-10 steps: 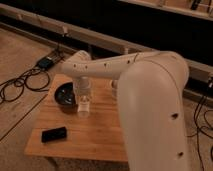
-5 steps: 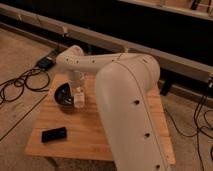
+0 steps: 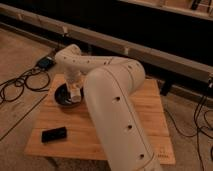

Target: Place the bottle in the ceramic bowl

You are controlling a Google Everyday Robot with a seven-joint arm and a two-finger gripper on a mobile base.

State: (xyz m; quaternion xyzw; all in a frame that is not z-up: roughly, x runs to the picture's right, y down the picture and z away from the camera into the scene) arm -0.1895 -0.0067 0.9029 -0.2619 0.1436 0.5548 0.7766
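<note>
Tool (image 3: 75, 95) now over ceramic bowl (image 3: 61, 97)

The claw (image 3: 75, 93) hangs over the ceramic bowl (image 3: 62, 98) by the worktop's (image 3: 150, 120) left edge; a flat black rectangle (image 3: 54, 134) blocks the front-left corner.

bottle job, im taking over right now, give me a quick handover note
Claw: at the end of the white arm, down over the ceramic bowl's right side, with the bottle at its tip.
Bottle: small and whitish, low over or inside the bowl; whether it rests on the bowl cannot be told.
Ceramic bowl: dark, on the left part of the wooden table.
Done: bottle carried to the bowl.
Left: confirm it sits in the bowl, release, lift the arm away.
</note>
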